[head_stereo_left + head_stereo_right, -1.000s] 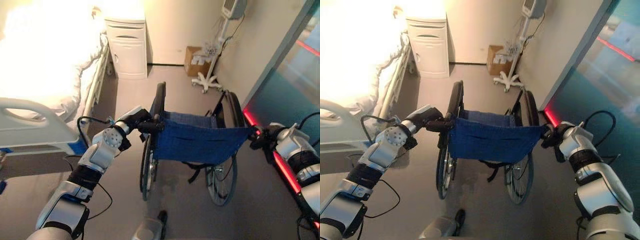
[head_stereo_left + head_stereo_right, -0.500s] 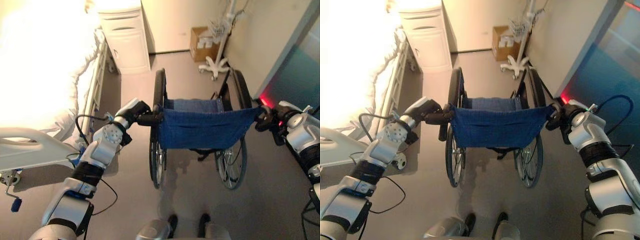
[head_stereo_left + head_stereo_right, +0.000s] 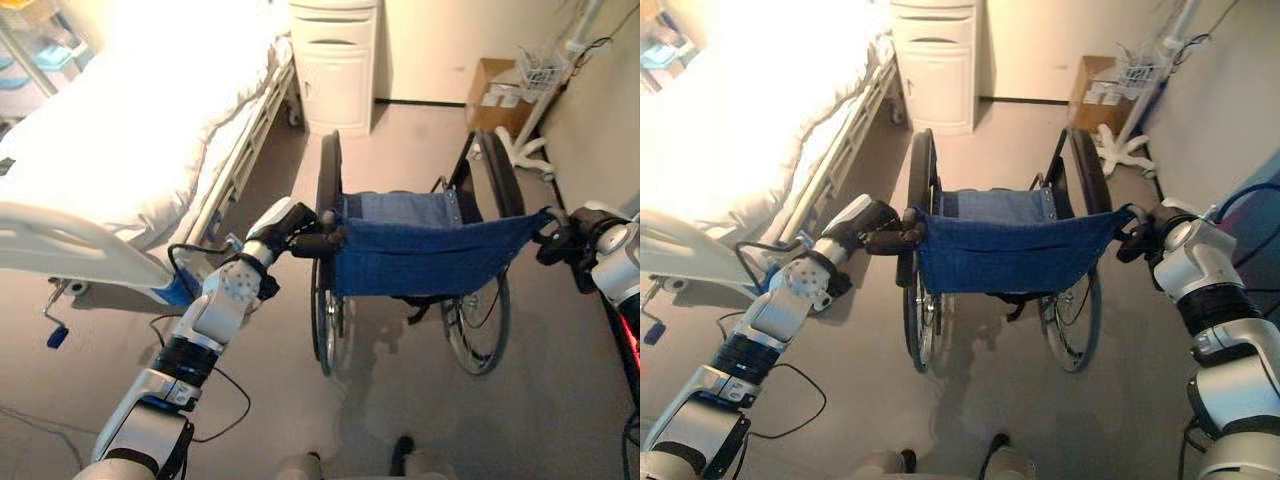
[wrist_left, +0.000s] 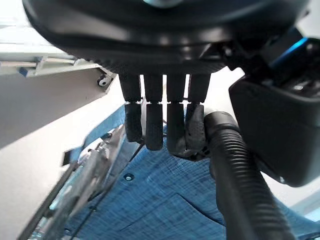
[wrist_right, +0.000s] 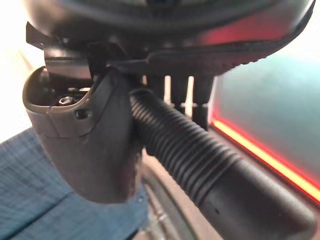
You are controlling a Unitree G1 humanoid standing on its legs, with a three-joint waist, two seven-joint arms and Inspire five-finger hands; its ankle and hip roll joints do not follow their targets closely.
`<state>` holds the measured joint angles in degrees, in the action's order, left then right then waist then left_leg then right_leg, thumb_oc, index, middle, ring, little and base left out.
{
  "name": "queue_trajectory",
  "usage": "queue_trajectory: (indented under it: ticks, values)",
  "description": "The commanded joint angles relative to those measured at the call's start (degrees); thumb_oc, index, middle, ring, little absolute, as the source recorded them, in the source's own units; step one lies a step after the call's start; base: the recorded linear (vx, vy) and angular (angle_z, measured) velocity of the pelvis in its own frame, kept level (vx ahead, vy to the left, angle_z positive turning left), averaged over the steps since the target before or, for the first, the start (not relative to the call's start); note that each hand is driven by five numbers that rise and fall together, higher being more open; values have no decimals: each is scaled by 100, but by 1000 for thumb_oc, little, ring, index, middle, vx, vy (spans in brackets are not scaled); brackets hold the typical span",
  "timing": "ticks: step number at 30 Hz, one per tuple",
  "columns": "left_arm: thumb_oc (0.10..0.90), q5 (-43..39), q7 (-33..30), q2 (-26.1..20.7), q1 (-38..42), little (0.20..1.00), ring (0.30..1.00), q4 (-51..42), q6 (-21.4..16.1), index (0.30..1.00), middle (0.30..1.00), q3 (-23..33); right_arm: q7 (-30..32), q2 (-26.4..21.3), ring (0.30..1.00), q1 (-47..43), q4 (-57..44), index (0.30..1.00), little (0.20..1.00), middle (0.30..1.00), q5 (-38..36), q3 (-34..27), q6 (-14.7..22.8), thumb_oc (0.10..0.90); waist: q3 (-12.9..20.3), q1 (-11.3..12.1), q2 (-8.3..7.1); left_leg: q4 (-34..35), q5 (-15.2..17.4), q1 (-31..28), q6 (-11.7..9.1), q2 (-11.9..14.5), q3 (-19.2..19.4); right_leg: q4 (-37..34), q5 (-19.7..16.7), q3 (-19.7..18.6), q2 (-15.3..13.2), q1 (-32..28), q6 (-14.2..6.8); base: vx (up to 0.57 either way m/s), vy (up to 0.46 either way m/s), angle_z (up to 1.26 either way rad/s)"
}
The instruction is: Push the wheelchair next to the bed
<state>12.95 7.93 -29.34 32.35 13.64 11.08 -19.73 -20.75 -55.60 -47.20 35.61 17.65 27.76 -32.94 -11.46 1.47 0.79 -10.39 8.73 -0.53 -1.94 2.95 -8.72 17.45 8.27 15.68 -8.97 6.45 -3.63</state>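
Note:
The wheelchair [image 3: 430, 255] has a blue cloth back and seat and dark wheels, and stands on the floor in front of me, facing away. The bed [image 3: 130, 130] with white bedding lies to its left, a narrow strip of floor between them. My left hand [image 3: 292, 228] is shut on the left push handle [image 4: 240, 185], a ribbed black grip, its fingers [image 4: 155, 120] curled over it. My right hand [image 3: 1140, 238] is shut on the right push handle [image 5: 200, 155], thumb [image 5: 85, 135] wrapped across it.
A white bedside cabinet [image 3: 335, 60] stands ahead against the far wall. A cardboard box [image 3: 495, 90] and a wheeled stand's base [image 3: 525, 150] sit at the far right. The bed's footboard [image 3: 70, 240] and crank [image 3: 55, 335] are near my left arm. A wall runs close along the right.
The whole view has swung left, showing more of the bed. Both hands keep their hold on the handles. The wheelchair has rolled forward and stands straighter alongside the bed.

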Motion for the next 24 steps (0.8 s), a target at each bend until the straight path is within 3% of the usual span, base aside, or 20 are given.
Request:
queue_trajectory:
  ticks: [1,5,8,10,12,13,15,17,18,19,21,23,24]
  values:
    - [400,830,38,-851,-708,300,300,1086,1019,300,300,-310,-450,939,300,-410,-1186,300,300,300,35,716,1611,400,-345,345,-435,98,171,-1066,-213,129,78,-422,-1182,-688,-255,535,-572,212,-159,47]
    - [400,823,164,-789,-626,300,300,1050,1105,300,300,-321,-442,1010,300,-292,-1241,300,300,300,-72,665,1558,400,-201,184,-350,-127,-347,-1255,-338,340,187,-257,-906,-490,-68,476,-327,249,-214,20]
    - [400,758,100,-597,-500,300,300,1169,1203,300,300,-419,-446,1073,300,-143,-1148,300,300,300,-113,633,1658,400,-58,45,-338,-775,-1181,-1171,-468,455,495,-490,-759,-169,71,133,-54,206,-188,38]
    - [400,736,-32,-468,-393,300,300,1286,1285,300,300,-505,-196,1203,300,1,-1066,300,300,300,-249,662,1599,400,-83,108,-392,-1185,-1198,-777,-389,214,596,-621,-682,-69,97,-172,27,244,-219,16]
    - [400,787,-130,-398,-279,300,300,1431,1343,300,300,-562,-101,1435,300,10,-984,300,300,300,-217,657,1437,400,-178,239,-389,-1311,-909,-378,-229,-182,505,-613,-598,-203,160,-363,25,274,-152,16]
    - [400,835,-189,-386,-244,300,300,1478,1395,300,300,-560,4,1581,300,-46,-847,300,300,300,-271,709,1386,400,-247,336,-354,-1041,-769,-160,-150,-367,559,-620,-617,-285,237,-506,-34,300,-137,-4]
    - [400,834,-226,-409,-156,300,300,1493,1558,300,300,-556,110,1821,300,-139,-685,300,300,300,-274,728,1285,400,-399,502,-280,-756,-796,132,-140,-449,834,-718,-543,-376,366,-871,-83,307,-84,-16]
    - [400,712,-296,-415,-33,300,300,1699,1658,300,300,-560,172,2006,300,-240,-508,300,300,300,-331,711,1243,400,-558,810,-118,-263,-1515,979,-281,-475,989,-915,-325,-465,606,-1508,-29,415,-17,-26]
    - [400,673,-318,-416,-17,300,300,1738,1677,300,300,-564,180,2025,300,-259,-476,300,300,300,-368,714,1246,400,-576,869,-97,-211,-1643,1115,-295,-478,975,-957,-291,-502,641,-1598,-13,463,40,-45]
    - [400,657,-251,-464,57,300,300,1813,1695,300,300,-542,165,2039,300,-357,-347,300,300,300,-476,746,1325,400,-583,1033,-57,155,-1968,1360,-345,-476,856,-1015,-166,-616,725,-1864,0,435,81,-67]
    - [400,643,-124,-561,166,300,300,1910,1638,300,300,-469,81,1990,300,-490,-184,300,300,300,-525,791,1521,400,-551,1177,-38,505,-2179,1474,-369,-428,872,-1075,-24,-714,788,-2095,13,419,127,-110]
    - [400,627,8,-653,249,300,300,1913,1601,300,300,-456,10,1912,300,-543,-134,300,300,300,-512,812,1690,400,-497,1203,-35,525,-2087,1452,-332,-408,1089,-1078,61,-689,777,-2176,4,325,178,-100]
    - [400,505,8,-653,315,300,300,1992,1657,300,300,-477,53,1921,300,-531,-91,300,300,300,-685,879,1764,400,-354,1213,-133,404,-1627,1361,-107,-537,1304,-1095,40,-662,674,-2224,-71,345,205,-74]
